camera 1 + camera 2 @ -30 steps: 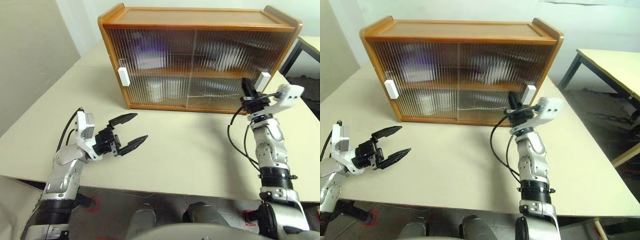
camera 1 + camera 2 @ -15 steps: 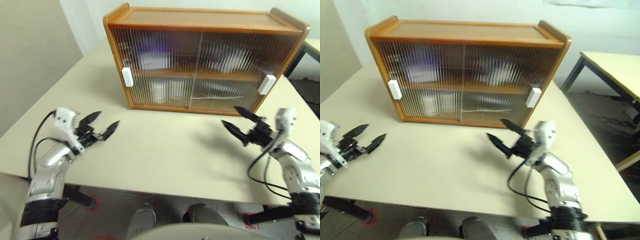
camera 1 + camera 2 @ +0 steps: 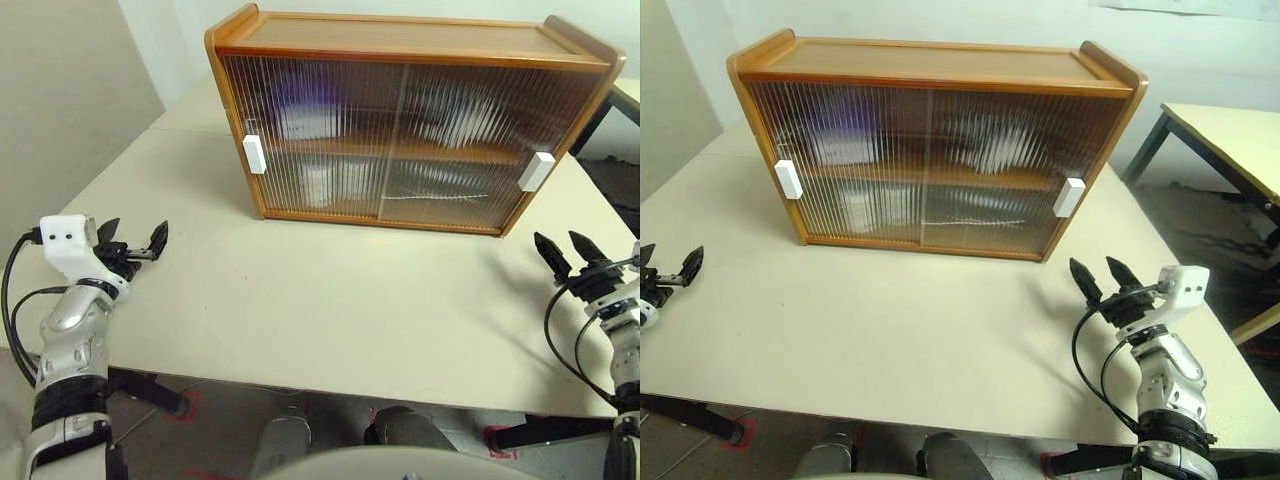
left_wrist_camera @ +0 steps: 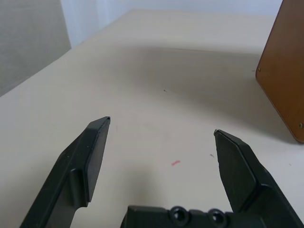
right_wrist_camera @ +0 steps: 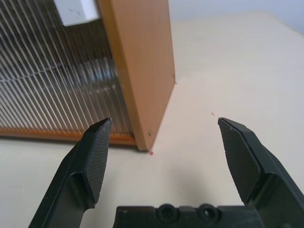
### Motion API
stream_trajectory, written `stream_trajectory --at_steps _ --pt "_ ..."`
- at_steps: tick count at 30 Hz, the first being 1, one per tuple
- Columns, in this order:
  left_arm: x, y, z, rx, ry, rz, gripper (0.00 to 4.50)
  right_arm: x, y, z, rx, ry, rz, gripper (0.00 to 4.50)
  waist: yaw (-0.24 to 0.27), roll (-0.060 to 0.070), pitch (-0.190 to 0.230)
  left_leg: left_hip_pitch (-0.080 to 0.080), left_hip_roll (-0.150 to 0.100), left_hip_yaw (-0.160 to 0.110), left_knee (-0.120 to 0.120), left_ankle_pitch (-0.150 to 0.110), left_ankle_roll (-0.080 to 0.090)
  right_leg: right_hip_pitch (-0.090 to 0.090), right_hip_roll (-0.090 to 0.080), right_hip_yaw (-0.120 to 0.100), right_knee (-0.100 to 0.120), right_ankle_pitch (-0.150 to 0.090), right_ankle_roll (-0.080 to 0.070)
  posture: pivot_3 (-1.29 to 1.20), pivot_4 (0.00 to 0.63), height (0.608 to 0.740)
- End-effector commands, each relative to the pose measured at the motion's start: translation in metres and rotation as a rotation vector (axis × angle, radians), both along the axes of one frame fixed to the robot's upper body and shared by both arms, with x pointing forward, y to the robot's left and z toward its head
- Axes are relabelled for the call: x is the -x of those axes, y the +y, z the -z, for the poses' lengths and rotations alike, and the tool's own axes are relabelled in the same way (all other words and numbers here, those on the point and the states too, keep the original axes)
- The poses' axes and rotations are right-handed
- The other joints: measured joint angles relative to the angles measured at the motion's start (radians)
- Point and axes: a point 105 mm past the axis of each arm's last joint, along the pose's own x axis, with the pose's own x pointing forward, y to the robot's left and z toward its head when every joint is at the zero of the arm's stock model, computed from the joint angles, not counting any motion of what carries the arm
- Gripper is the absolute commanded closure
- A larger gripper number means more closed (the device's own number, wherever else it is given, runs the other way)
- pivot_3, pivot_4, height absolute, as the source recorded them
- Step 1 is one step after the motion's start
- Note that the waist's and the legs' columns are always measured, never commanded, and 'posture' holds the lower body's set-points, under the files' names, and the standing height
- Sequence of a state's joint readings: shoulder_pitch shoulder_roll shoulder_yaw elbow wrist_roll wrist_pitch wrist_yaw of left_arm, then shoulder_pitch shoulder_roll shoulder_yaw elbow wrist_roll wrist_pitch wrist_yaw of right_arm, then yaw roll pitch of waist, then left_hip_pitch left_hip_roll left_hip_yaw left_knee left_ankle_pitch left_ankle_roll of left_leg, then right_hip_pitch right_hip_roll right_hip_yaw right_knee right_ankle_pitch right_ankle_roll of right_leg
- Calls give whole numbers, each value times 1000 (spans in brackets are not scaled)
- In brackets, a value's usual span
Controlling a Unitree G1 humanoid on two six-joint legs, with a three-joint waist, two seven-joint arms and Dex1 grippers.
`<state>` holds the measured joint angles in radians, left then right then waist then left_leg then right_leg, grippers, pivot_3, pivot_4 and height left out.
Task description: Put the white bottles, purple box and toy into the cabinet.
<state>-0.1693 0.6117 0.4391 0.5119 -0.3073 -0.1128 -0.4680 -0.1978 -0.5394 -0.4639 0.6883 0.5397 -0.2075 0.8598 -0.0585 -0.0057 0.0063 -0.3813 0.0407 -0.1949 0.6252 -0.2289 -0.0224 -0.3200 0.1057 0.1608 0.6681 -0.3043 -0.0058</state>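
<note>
The cabinet (image 3: 400,130) stands at the back of the table with both ribbed sliding doors drawn across its front. White handles sit at its left (image 3: 253,154) and right (image 3: 536,171) ends. Behind the left door a lilac blur, the purple box (image 3: 305,105), rests on the upper shelf. Below it a white blur (image 3: 318,185) may be one of the white bottles. The toy cannot be made out through the ribbing. My left gripper (image 3: 133,245) hangs open and empty over the table's left edge. My right gripper (image 3: 562,248) is open and empty beside the cabinet's right end (image 5: 142,71).
The cream table (image 3: 330,300) stretches bare between the two arms, its front edge close to me. A second table (image 3: 1230,130) stands off to the right across a gap of floor. A wall closes the left side.
Both arms swung outward to the table's sides. The right gripper came away from the cabinet's right handle, sank, and went from shut to open. The left stayed open.
</note>
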Motion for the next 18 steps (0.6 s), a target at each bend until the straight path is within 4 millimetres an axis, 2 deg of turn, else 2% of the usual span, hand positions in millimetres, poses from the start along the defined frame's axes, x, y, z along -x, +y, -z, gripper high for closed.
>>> stream_trajectory --at_steps 1,4,7,10,15,18 --pt "-5 -4 1 -42 22 44 0 -8 -1 -2 -21 -23 33 33 -1 -1 1 0 0 1 0 0 0 0 0 1 0 0 1 -78 14 740" --pt "-10 -6 -3 -53 15 53 0 -15 -2 -2 -4 -16 42 33 -1 -1 1 0 0 2 1 0 0 0 -1 3 -1 1 3 -74 7 740" --pt "-10 -8 -5 -55 3 57 0 -14 -9 0 -4 -16 76 33 -2 -1 0 1 0 1 1 0 0 1 -1 11 -1 2 3 -73 0 740" --pt "-11 -5 -8 -53 -7 54 0 -14 -8 2 -2 -26 91 33 -2 -1 0 2 0 1 1 0 1 1 0 12 0 2 2 -69 0 740" --pt "-17 -7 -9 -38 -10 58 0 -16 -11 -11 36 -100 117 33 -4 -1 0 2 0 2 1 0 1 1 0 13 0 3 1 -77 0 740" --pt "-19 -9 -9 -32 -9 68 0 -17 -11 -11 41 -99 118 33 -5 -1 0 2 0 4 1 0 1 1 0 14 0 4 2 -77 0 740"
